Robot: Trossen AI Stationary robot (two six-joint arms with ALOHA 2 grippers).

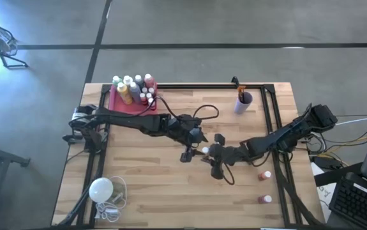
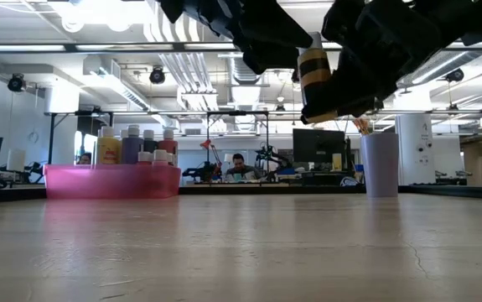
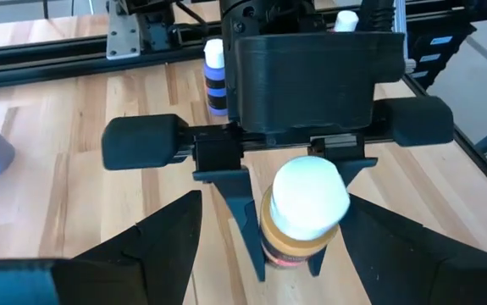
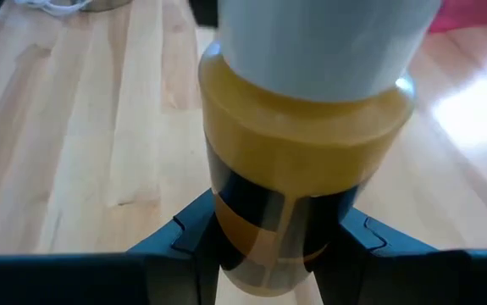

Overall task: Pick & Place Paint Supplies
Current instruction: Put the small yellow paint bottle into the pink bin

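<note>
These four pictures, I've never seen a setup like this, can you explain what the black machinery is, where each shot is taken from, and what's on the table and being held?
The black machinery is two robot arms working at a wooden table. One picture looks straight down from above, one looks level across the tabletop into the room behind, and the other two come from cameras on each arm's wrist.

The right gripper is shut on a yellow paint bottle with a white cap, held above the middle of the table. The left gripper is open and faces it closely, as if for a handover.

A pink tray at the back left holds more paint bottles. A pale cup at the back holds what look like brushes. Two small bottles lie near the right edge, and a white round bulb with a cord sits front left.
</note>
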